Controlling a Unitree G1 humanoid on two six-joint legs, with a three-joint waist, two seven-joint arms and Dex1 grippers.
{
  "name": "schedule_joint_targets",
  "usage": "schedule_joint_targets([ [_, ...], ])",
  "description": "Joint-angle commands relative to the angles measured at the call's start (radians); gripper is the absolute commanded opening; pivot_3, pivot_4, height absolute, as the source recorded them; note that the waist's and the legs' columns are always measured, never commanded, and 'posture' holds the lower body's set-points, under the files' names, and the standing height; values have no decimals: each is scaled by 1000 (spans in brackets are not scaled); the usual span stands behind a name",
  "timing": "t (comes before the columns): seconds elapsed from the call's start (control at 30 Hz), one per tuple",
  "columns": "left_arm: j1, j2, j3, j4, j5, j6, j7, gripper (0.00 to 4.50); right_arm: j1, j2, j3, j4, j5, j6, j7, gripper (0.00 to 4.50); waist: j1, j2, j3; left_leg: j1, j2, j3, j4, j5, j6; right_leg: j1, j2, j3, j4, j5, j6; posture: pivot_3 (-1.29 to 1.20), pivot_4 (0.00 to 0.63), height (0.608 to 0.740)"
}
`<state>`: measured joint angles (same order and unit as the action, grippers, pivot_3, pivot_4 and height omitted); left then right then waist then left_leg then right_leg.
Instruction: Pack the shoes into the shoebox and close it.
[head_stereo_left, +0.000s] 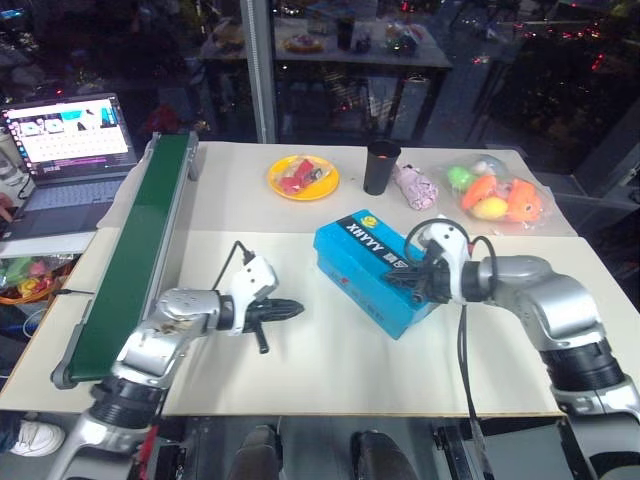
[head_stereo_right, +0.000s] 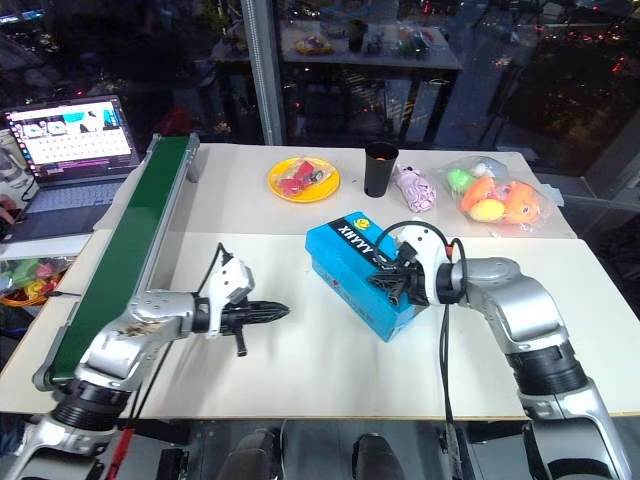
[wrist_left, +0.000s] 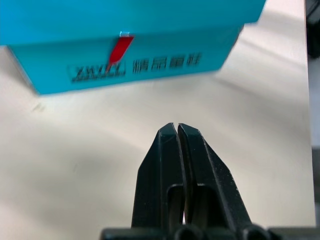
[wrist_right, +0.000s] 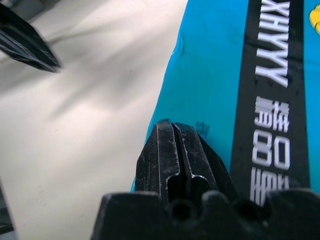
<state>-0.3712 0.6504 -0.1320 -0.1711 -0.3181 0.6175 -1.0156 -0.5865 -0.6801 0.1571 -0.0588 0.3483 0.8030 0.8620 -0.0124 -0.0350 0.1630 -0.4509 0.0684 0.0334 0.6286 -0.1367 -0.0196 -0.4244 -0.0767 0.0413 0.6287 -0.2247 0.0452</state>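
- Shoebox (head_stereo_left: 375, 270), bright blue cardboard and rectangular, sits on the pale tabletop (head_stereo_left: 330, 360) with its lid down; white lettering on a dark band and a round yellow logo show on the lid.
- Right gripper (head_stereo_left: 408, 281), two black fingers pressed together with nothing between them, rests its tips on the near right end of the shoebox lid, close to the lid's edge.
- Left gripper (head_stereo_left: 297, 311) hangs over bare tabletop to the left of the shoebox, apart from it; its fingers are squeezed together and empty, pointing toward the box's long side.
- From the left wrist, that side of the shoebox shows dark lettering and a small red mark under the lid's edge.
- Round yellow plate (head_stereo_left: 303, 178) with small red pieces lies behind the shoebox, toward the far edge.
- Black cylindrical cup (head_stereo_left: 380, 167) stands upright just right of the plate, also behind the shoebox, with a pale pink bundle (head_stereo_left: 414, 186) beside it.
- Clear plastic bag (head_stereo_left: 497, 197) of orange, yellow and green toys lies behind and to the right of the shoebox.
- Long green conveyor belt (head_stereo_left: 135, 255) runs well to the left of the shoebox, with an open laptop (head_stereo_left: 70, 150) beyond it.
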Motion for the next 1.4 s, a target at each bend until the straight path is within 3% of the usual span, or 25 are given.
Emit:
schedule_joint_targets([
  [0.03,-27,32,41,-41,-33,12,-13,88,-16,26,65,93,-92,-70,-28,0,0,0,0,0,0,0,0,0,0,0,0,0,0,0,0,0,150,736],
  [0.27,-82,44,56,-32,-57,24,-11,88,-5,42,106,134,-153,-128,-15,0,-1,-1,0,4,0,0,0,1,1,3,1,0,1,0,0,0,150,736],
  [0.5,-138,43,60,26,-60,-2,-33,88,-12,24,-80,-62,-12,-99,12,0,0,0,0,3,0,0,-1,1,2,1,1,0,1,0,0,0,150,736],
  [0.63,-155,47,65,38,-69,3,-47,0,12,-15,-202,-198,74,-2,-9,1040,1,1,2,-3,0,0,-1,4,7,-4,1,0,1,1,3,0,150,736],
  [0.73,-154,42,74,38,-89,9,-53,721,82,-49,-278,-274,105,36,-37,2178,7,1,2,-4,0,0,-2,4,7,-3,1,0,1,1,2,0,150,736],
  [0.97,-128,25,122,43,-112,-4,-16,3256,301,-75,-509,-423,184,97,-103,4477,13,1,2,-4,0,0,-1,4,7,-3,1,0,1,-1,0,0,150,736],
  [1.07,-81,-4,147,49,-101,-27,39,4427,389,-72,-590,-446,196,86,-126,4500,13,1,2,-4,0,0,0,4,7,-3,1,0,1,-1,1,0,150,736],
  [1.2,-4,-69,173,28,-84,-87,133,4427,502,-31,-649,-440,154,15,-193,4500,11,1,2,0,0,0,0,4,7,1,0,0,0,-1,1,0,150,736],
  [1.4,177,-141,96,45,76,-294,258,4427,697,156,-648,-326,55,-202,-302,4500,11,1,2,2,0,0,-2,0,0,2,0,0,-1,0,0,0,150,736],
])
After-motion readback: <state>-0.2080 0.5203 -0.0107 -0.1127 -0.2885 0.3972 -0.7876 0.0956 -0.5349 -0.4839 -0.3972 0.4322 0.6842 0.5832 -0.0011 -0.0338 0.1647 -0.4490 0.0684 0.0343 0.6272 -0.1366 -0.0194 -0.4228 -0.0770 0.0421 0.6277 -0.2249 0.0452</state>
